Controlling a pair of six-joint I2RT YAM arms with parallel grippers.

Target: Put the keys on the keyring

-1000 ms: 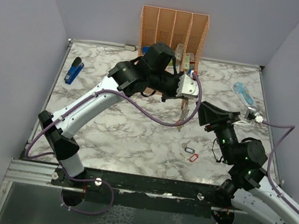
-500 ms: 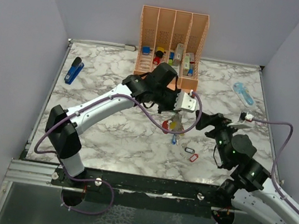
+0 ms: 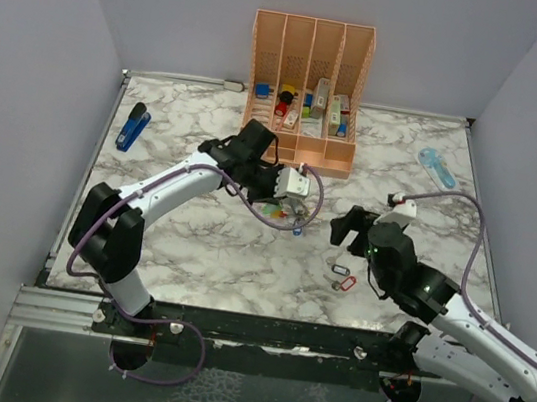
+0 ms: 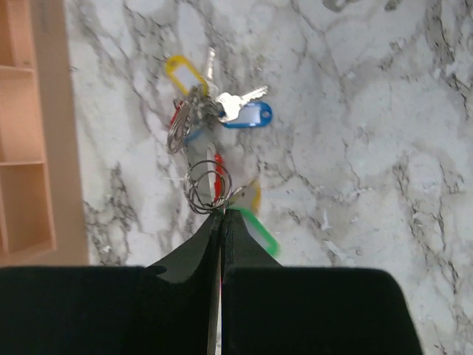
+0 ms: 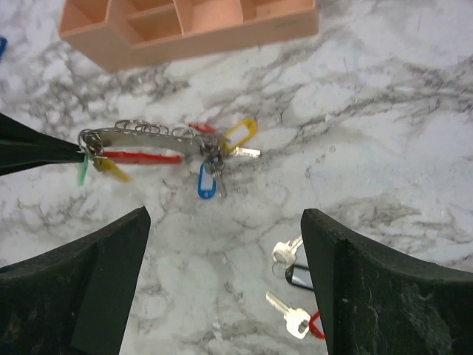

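Note:
My left gripper [image 4: 220, 213] is shut on one end of the keyring [image 5: 148, 140], a red clip with a grey metal side that stretches low over the marble. Several keys hang from it or lie under it: blue tag [image 5: 206, 181], yellow tag [image 5: 240, 135], green tag [image 4: 259, 233]. In the top view the bunch [image 3: 282, 210] sits just below my left gripper [image 3: 299, 187]. Two loose keys lie on the table, one with a black tag [image 5: 299, 275], one with a red tag [image 5: 295, 319]. My right gripper [image 5: 223, 222] is open and holds nothing, just right of the bunch.
An orange compartment organizer [image 3: 296, 150] with small items stands at the back, close behind the keyring. A blue object [image 3: 134, 126] lies at the far left and a light blue one [image 3: 437, 168] at the far right. The loose keys [image 3: 342, 277] lie beside my right arm.
My left arm has come down and toward the near left, carrying the keyring and its keys low to the table. My right gripper has opened, let go and come down.

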